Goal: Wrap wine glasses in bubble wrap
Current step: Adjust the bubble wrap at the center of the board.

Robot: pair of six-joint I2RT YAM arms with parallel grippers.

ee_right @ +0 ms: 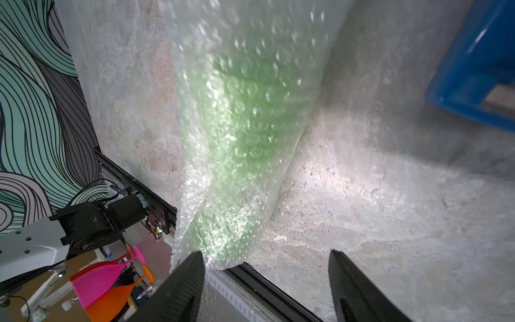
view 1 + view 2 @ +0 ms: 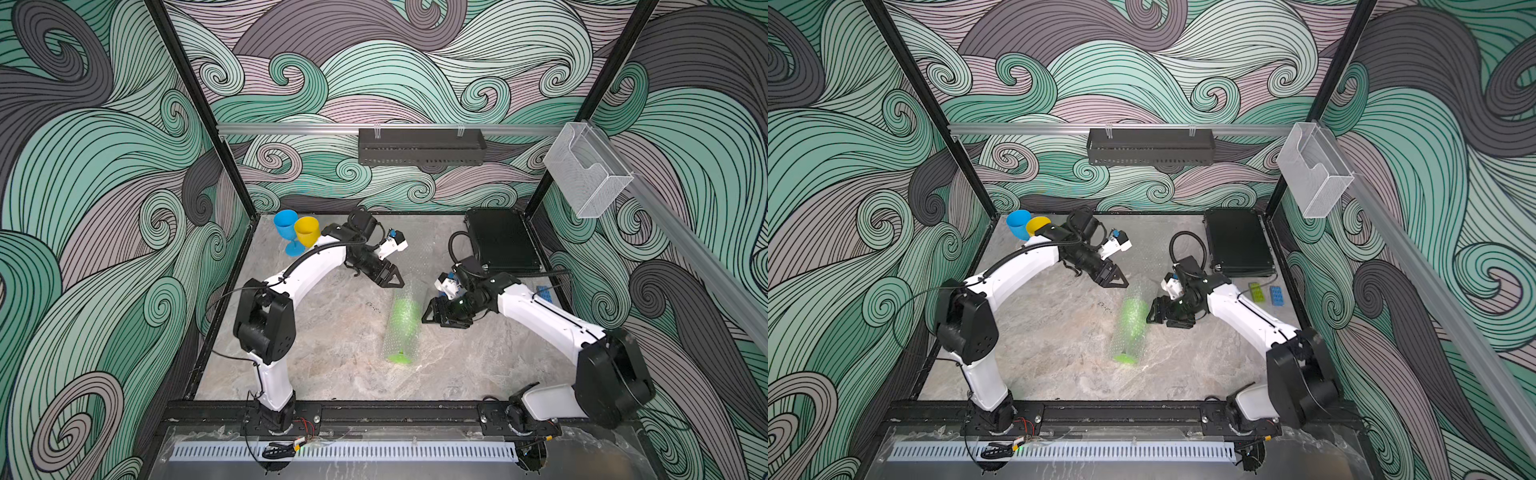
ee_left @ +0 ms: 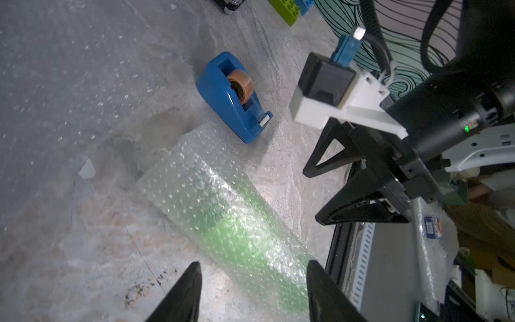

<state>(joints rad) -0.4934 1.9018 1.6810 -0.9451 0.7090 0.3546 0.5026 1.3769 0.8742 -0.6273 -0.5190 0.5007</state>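
A green wine glass rolled in bubble wrap (image 2: 401, 328) (image 2: 1131, 328) lies on its side mid-table, its green foot (image 2: 400, 357) showing at the near end. The left gripper (image 2: 394, 285) (image 3: 253, 267) hangs open just beyond the roll's far end, holding nothing. Also open and holding nothing, the right gripper (image 2: 428, 316) (image 1: 266, 253) is close to the roll's right side, one finger (image 1: 192, 267) next to the wrap's edge. In the wrist views the roll (image 3: 223, 212) (image 1: 239, 125) lies ahead of both jaws. The blue wine glass (image 2: 286, 226) and the yellow wine glass (image 2: 307, 232) stand unwrapped at the back left.
A blue tape dispenser (image 3: 234, 97) sits on the table beyond the roll. Another bubble wrap sheet (image 3: 55, 69) lies flat toward the back. A black case (image 2: 503, 245) fills the back right corner, with green (image 2: 1256, 292) and blue (image 2: 1277, 296) toy bricks near the right wall.
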